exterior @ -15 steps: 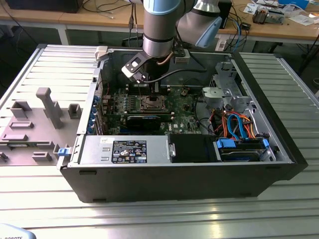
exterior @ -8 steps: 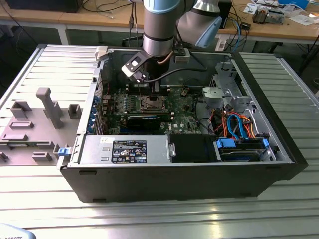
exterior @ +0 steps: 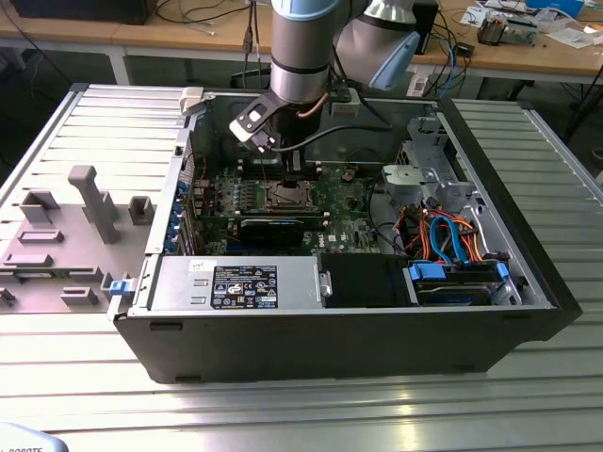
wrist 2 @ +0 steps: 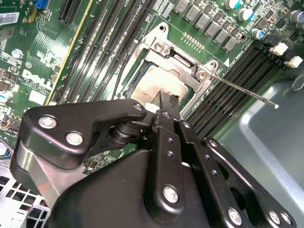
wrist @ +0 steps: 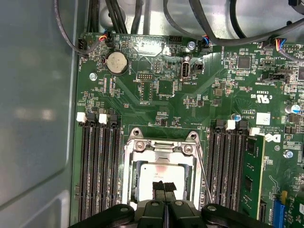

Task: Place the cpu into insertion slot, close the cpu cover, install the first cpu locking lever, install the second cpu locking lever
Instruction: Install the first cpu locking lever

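The black two-fingered pincer [wrist: 164,186] hangs low inside the open black computer case [exterior: 330,330], which lies on the ribbed metal table [exterior: 283,414]. Its two fingers are pressed together, with no gap between them and nothing held. Their tips are directly above the small flat square cpu with the dull silver-grey top [wrist: 156,173], very close to it; I cannot tell if they touch it. The cpu lies already in the square insertion slot with the dark rim [wrist: 136,183] on the green motherboard [wrist: 190,95]. The thin silver metal cpu cover with the large square window [wrist: 159,148] seems to lie down around the chip, so that the chip's top shows through the window. Beside the slot, between it and a row of long black memory slots [wrist: 228,171], there is a thin straight metal locking lever [wrist 2: 242,92]. In the second wrist view its free end reaches out over these slots, away from the pincer, and it looks not latched. So the lever lies to one side of the pincer's tips, near but apart.
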`<state>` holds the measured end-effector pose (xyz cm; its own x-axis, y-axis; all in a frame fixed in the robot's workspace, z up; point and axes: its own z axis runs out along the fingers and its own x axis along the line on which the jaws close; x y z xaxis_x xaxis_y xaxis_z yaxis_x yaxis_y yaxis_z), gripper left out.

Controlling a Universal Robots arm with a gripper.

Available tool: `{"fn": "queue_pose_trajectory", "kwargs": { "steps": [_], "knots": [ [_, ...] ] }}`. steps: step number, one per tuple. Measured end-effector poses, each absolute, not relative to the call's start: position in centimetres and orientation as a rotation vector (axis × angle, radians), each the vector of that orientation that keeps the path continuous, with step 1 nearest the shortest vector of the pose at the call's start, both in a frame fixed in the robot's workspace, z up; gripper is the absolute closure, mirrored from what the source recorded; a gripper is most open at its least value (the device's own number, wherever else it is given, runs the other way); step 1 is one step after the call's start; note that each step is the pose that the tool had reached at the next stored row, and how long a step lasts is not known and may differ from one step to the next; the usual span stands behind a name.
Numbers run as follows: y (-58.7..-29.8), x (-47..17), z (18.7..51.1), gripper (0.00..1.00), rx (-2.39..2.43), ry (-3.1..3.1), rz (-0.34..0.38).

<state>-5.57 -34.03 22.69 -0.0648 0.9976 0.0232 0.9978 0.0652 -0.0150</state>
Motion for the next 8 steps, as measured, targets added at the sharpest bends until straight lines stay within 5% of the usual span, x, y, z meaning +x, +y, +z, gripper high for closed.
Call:
{"fn": "queue_pose_trajectory", "kwargs": {
  "steps": [8],
  "knots": [
    [-34.0, -5.6, 24.9, 0.89, -2.130, -2.273, -0.006]
  ]
}}
